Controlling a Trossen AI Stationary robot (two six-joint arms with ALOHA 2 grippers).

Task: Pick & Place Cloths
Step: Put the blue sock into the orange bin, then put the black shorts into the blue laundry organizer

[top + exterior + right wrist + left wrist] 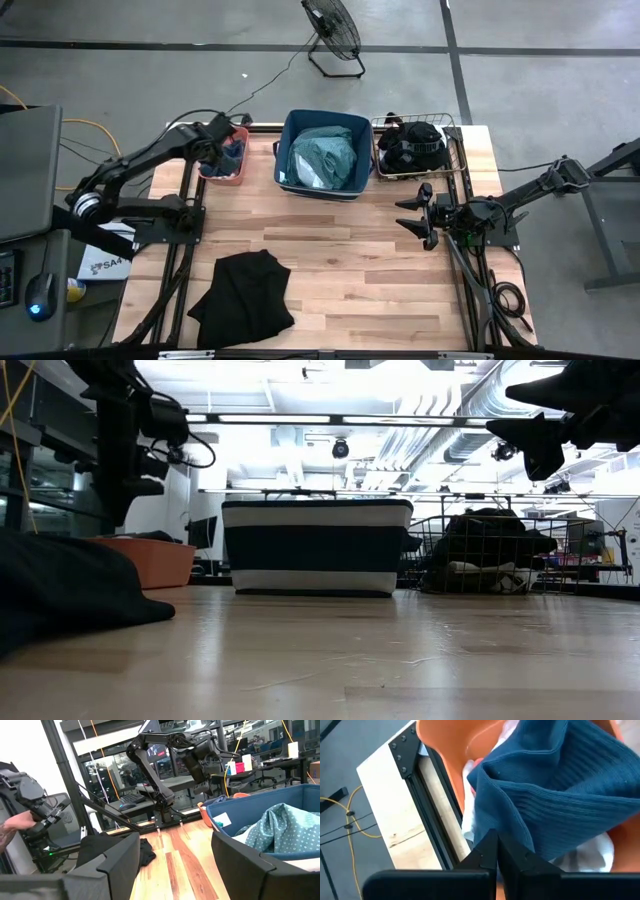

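Observation:
My left gripper (226,150) hangs over the orange bin (206,172) at the table's far left, shut on a blue ribbed cloth (555,785). Under that cloth lie a white piece (590,855) and a bit of pink (476,764). A black cloth (243,298) lies flat on the table near its near left edge. A teal-grey shirt (325,158) fills the navy bin (290,150). Another black cloth (415,145) sits in the wire bin (460,150). My right gripper (418,213) hovers open above the table's right side, holding nothing. My left gripper has the blue ribbed cloth by a fold at its edge (520,837), pinched between the two fingers, which come from above into the orange bin. The cloth bunches around the fingertips and spreads over the pieces in the bin; how many layers are pinched does not show.
The three bins stand in a row along the far edge. Bare wood lies between them and the black cloth on the table. A floor fan (332,30) stands beyond the table. In the right wrist view a person's hand (10,822) shows at the side.

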